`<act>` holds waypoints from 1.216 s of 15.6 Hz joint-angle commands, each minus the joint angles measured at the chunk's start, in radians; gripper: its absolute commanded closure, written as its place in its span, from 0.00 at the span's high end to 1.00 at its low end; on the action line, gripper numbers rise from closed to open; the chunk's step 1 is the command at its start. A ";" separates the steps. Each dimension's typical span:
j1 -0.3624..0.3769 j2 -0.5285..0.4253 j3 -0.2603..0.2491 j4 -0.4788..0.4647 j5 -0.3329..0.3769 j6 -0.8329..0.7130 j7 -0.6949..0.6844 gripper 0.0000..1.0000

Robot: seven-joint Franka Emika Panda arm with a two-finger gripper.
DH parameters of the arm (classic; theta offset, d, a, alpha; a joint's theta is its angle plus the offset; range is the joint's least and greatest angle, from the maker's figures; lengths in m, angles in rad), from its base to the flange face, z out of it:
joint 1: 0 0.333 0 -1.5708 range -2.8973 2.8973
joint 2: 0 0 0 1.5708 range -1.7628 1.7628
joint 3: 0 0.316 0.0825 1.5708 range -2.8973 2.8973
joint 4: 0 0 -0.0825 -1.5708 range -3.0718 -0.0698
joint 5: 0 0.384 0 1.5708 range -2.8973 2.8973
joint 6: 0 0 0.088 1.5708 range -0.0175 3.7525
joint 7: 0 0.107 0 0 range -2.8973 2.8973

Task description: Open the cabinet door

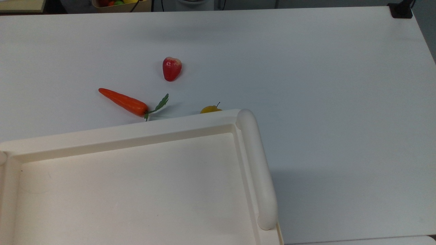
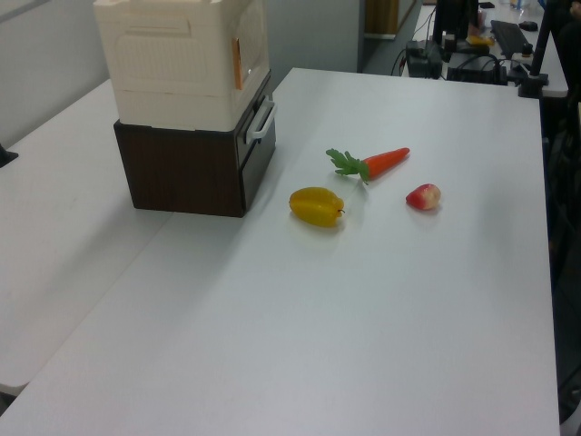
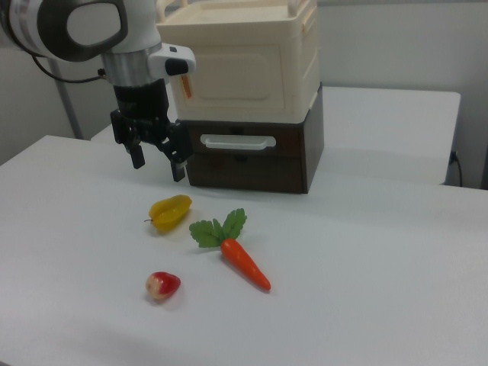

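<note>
No readable text or labels.

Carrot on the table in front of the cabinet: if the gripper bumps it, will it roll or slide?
The carrot looks like smooth, glossy plastic, so probably light and apt to slide on the white table. Its tapered round body would likely roll in a curve, not straight. The leafy top stands on edge and may drag, damping the roll.

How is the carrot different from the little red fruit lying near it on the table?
The carrot is long, tapered and orange; the red fruit is short, rounded and red with a pale patch. The carrot carries green leaves at one end; the red fruit has none. In the right view the carrot lies nearer the cabinet than the red fruit does. Both lie loose on the white table, untouched by the gripper.
</note>
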 commanded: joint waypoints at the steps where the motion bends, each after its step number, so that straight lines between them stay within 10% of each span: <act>1: -0.003 0.006 -0.007 0.026 0.001 -0.042 -0.008 1.00; 19: 0.109 0.205 0.013 0.170 0.220 0.401 -0.017 1.00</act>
